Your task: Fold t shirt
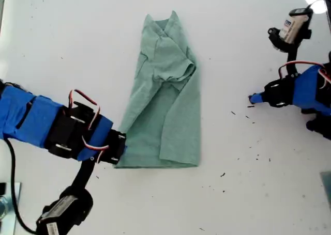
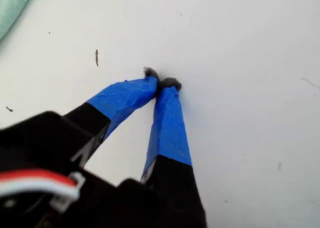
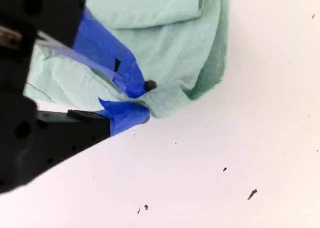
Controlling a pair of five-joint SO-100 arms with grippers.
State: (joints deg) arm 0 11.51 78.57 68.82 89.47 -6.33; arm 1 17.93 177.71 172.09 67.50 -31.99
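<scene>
Exterior view: the t shirt (image 1: 166,95) lies on the white table (image 1: 62,33), only partly folded lengthwise, one sleeve turned across the middle. My second gripper (image 1: 120,148), on the arm coming in from the exterior view's left, sits at the hem corner of the shirt; the cloth runs up and away from its tips. My first gripper (image 1: 253,98), on the arm at the exterior view's right, points toward the shirt but stays well apart from it, w/ bare table between.

First wrist view: my first gripper (image 2: 161,81) has its blue-taped fingers (image 2: 167,123) pressed together, tips meeting, nothing between them. Only table lies ahead of the tips; a sliver of green cloth (image 2: 12,5) shows far off to one side.

Second wrist view: my second gripper (image 3: 142,100) is pinching the shirt's corner (image 3: 165,100), a small fold of fabric caught between the taped tips. The rest of the cloth (image 3: 150,42) spreads out beyond the tips in stacked layers.

Handling, as a judgement: thin, soft, light fabric, limp, w/ no stiffness to carry a fold on its own. It should lift easily but will sag, and layers may slide or peel apart if only the top one is caught. Best hold looks like the hem corners, all layers together; the far hem corner, nearer my first gripper, is the free one.
</scene>
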